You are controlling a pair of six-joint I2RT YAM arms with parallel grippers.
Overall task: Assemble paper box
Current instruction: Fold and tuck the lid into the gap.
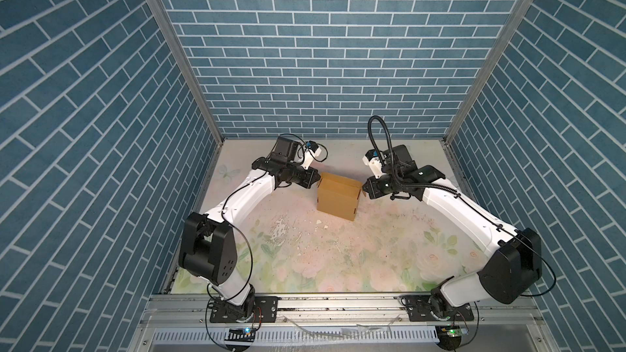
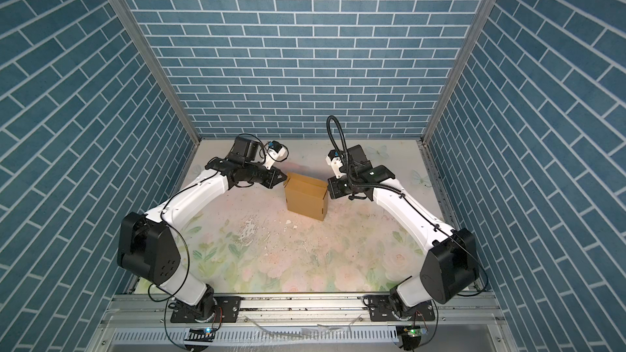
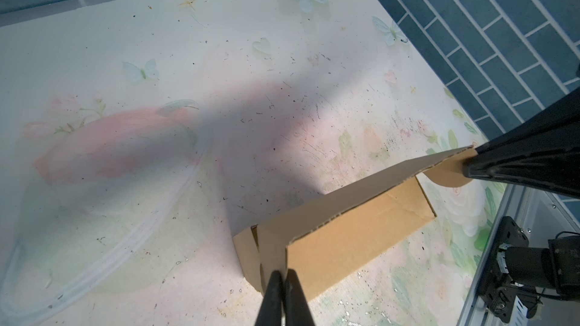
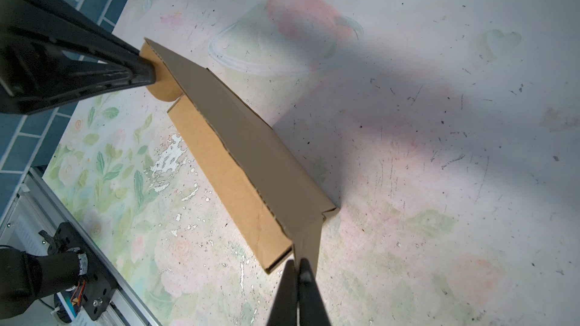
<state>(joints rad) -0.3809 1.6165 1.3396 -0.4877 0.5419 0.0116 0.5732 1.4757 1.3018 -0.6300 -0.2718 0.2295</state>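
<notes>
The paper box (image 1: 337, 201) (image 2: 305, 199) is tan cardboard and stands at mid-table, its lid flap raised along the top. My left gripper (image 1: 318, 179) (image 3: 284, 272) is shut on the flap's tab at the box's (image 3: 345, 239) left end. At the right end, my right gripper (image 1: 364, 189) (image 4: 298, 263) is pinched shut on the other tab of the box (image 4: 238, 183). Each wrist view shows the opposite gripper clamping a rounded tab: the right gripper (image 3: 467, 167) and the left gripper (image 4: 153, 76). The box's inside is hidden by the flap.
The floral table mat (image 1: 338, 265) has scraped white patches (image 1: 281, 228) in front of the box. Blue brick walls close in the left, right and back. An aluminium rail (image 1: 338, 303) with both arm bases runs along the front edge.
</notes>
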